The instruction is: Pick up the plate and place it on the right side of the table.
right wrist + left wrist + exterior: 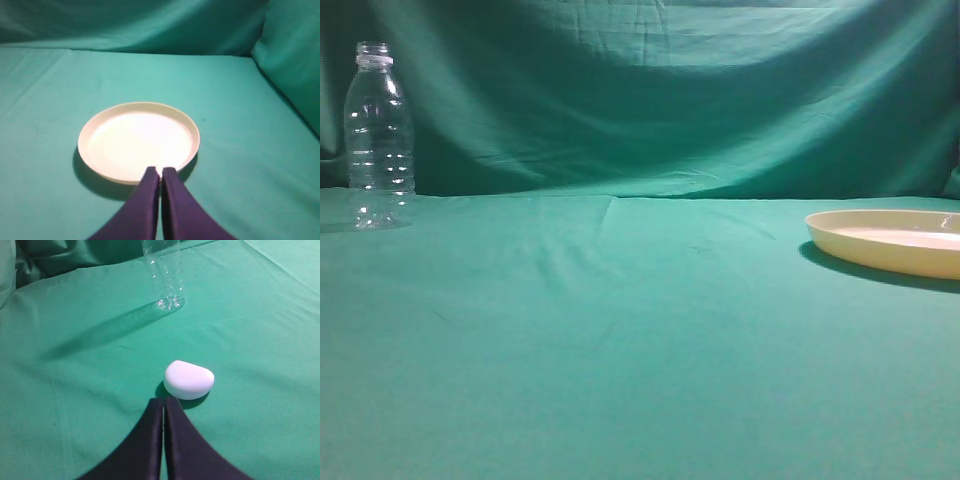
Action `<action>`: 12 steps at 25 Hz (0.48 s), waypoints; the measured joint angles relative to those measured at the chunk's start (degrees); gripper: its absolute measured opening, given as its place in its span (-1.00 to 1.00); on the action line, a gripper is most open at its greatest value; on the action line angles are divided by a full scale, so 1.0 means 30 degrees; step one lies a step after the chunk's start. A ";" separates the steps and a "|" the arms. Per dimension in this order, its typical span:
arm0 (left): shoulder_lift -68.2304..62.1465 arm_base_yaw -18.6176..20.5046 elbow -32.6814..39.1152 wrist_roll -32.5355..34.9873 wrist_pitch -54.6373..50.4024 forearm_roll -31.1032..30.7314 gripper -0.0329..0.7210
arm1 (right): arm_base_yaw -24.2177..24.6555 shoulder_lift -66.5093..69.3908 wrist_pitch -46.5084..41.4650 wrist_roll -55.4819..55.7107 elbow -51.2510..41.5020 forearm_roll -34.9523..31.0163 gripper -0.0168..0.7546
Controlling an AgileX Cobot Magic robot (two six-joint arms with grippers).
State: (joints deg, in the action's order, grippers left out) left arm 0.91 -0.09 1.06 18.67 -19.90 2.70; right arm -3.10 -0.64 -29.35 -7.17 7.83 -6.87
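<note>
Where wrinkled teal cloth covers the table [640,350] and hangs as a backdrop [660,90], the plate [890,240] lies flat at the right edge.

A clear bottle [378,135] stands upright far left, well apart from it. A small white rounded object [188,379] lies just ahead of the left gripper [163,402], fingers pressed together, empty. The right gripper [160,172] is likewise closed on nothing, at the plate's near rim.

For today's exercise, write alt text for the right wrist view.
A round cream-yellow plate lies flat and empty on the teal-green table. The right hand, its dark fingers pressed shut, points at the plate's near rim from the bottom edge.
</note>
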 joint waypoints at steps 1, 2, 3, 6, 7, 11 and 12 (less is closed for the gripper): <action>0.0000 0.0000 0.0000 0.0000 0.0000 0.0000 -0.91 | 0.0000 0.0000 0.0206 0.0000 -0.0486 0.0000 -0.96; 0.0000 0.0000 0.0000 0.0000 0.0000 0.0000 -0.91 | 0.0000 0.0000 0.0511 0.0000 -0.0883 0.0000 -0.96; 0.0000 0.0000 0.0000 0.0000 0.0000 0.0000 -0.91 | 0.0000 0.0000 0.0822 0.0000 -0.1331 0.0000 -0.96; 0.0000 0.0000 0.0000 0.0000 0.0000 0.0000 -0.91 | 0.0000 0.0000 0.1818 0.0000 -0.2453 0.0000 -0.96; 0.0000 0.0000 0.0000 0.0000 0.0000 0.0000 -0.91 | 0.0000 0.0000 0.2007 0.0038 -0.2798 0.0000 -0.96; 0.0000 0.0000 0.0000 0.0000 0.0000 0.0000 -0.91 | 0.0000 0.0000 0.2270 0.0762 -0.3066 0.0000 -0.96; 0.0000 0.0000 0.0000 0.0000 0.0000 0.0000 -0.91 | 0.0000 0.0000 0.2316 0.0858 -0.3095 0.0000 -0.96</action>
State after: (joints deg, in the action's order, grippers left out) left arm 0.91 -0.09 1.06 18.67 -19.90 2.70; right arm -3.10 -0.64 -22.40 -4.59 -1.46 -6.87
